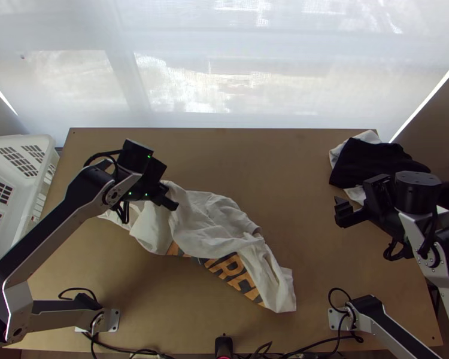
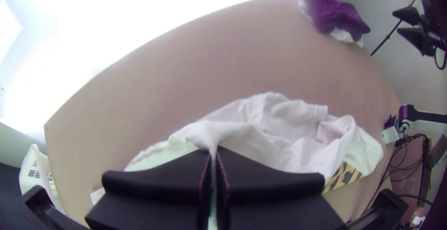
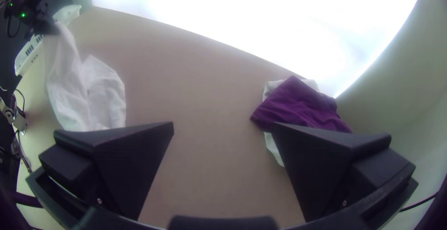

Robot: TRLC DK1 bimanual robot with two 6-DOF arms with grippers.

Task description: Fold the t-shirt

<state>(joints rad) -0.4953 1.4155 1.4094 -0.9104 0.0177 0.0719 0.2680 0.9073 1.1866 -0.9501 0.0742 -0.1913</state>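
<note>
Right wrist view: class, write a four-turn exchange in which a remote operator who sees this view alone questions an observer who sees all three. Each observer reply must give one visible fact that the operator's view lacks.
Operator: The white t-shirt rises to the left gripper on my far side. Do its fingers actually pinch the cloth?
Observer: Yes. The left wrist view shows them pressed together, with a strip of cloth caught between them.
Operator: I see plain white fabric from here. Is any print in sight?
Observer: Yes. In the top view, orange lettering shows along the shirt's lower side, partly covered by white folds.
</note>
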